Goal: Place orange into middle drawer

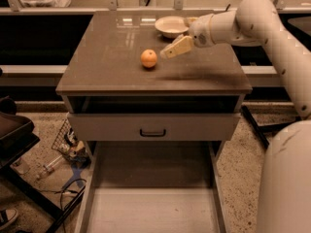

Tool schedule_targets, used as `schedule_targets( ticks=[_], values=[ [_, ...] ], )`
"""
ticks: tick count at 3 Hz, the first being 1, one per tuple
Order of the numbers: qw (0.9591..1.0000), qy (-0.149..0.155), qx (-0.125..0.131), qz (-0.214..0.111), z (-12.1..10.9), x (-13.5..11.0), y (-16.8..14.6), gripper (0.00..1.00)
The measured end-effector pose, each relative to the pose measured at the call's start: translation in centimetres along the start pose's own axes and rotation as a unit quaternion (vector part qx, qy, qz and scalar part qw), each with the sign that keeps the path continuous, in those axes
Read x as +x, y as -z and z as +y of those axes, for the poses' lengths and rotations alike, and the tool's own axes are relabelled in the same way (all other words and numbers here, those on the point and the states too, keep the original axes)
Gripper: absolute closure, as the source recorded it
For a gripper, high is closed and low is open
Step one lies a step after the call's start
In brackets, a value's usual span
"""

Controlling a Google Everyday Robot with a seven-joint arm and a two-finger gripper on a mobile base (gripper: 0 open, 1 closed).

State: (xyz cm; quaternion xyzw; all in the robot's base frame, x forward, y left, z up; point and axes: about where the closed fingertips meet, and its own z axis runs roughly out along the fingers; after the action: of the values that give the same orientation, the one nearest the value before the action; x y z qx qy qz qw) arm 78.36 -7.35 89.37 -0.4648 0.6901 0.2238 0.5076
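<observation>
Your gripper [169, 51] hangs upper centre, just right of the orange [149, 58] on the bench [107, 69]; can't tell how open.

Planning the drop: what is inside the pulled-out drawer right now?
Nothing shows on the middle drawer floor; its rear is shadowed under the drawer front. The orange sits on the cabinet top, gripper close beside it.
</observation>
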Motion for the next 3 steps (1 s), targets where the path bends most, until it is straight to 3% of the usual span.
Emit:
schedule_targets(
  ticks=[1,2,3],
  values=[
    [0.9981,-0.031,-0.047,-0.025,2.4,-0.4,-3.5,0.00],
    [0.9954,-0.048,-0.077,-0.032,4.3,-0.5,-5.6,0.00],
    [0.9921,-0.063,-0.104,-0.031,6.4,-0.2,-7.9,0.16]
  ],
)
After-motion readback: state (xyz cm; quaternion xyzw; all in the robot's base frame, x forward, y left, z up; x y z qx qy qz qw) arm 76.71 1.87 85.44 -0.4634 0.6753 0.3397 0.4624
